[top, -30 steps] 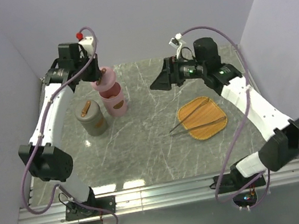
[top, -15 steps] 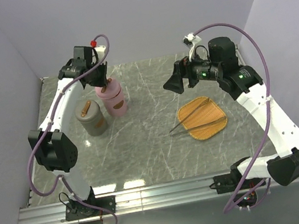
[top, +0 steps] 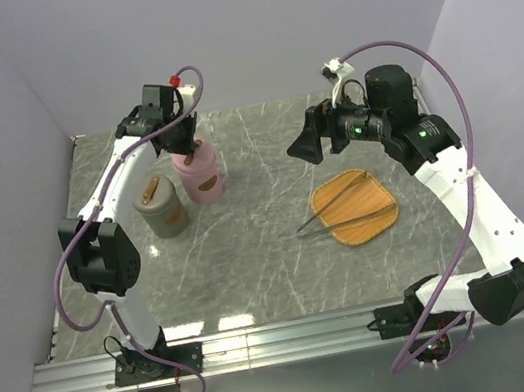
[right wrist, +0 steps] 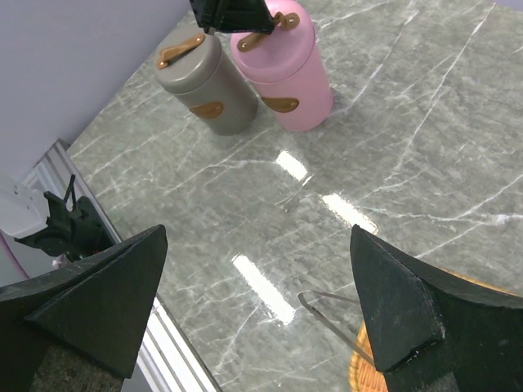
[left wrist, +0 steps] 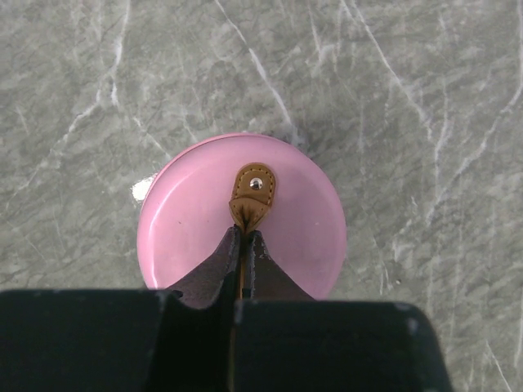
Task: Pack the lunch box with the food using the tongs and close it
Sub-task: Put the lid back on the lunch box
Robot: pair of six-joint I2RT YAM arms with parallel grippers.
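Note:
The pink round lunch box (top: 199, 174) stands at the back left with its lid on. From above, my left gripper (top: 184, 147) is shut on the lid's brown leather tab (left wrist: 253, 196), and the fingertips (left wrist: 244, 233) pinch it at the centre of the pink lid (left wrist: 180, 229). The silver tongs (top: 346, 212) lie across the orange tray (top: 373, 222), with their joined end on the table (right wrist: 327, 314). My right gripper (top: 311, 137) hangs open above the table's back right, holding nothing. The food is out of view.
A grey round container (top: 160, 207) with a brown handle stands just left of the pink lunch box (right wrist: 286, 73). Walls close in the table at the back and both sides. A metal rail (top: 287, 339) runs along the near edge.
The left gripper brought the tilted pink lid down onto the lunch box and shifted right. The right arm moved up and to the right, then held still.

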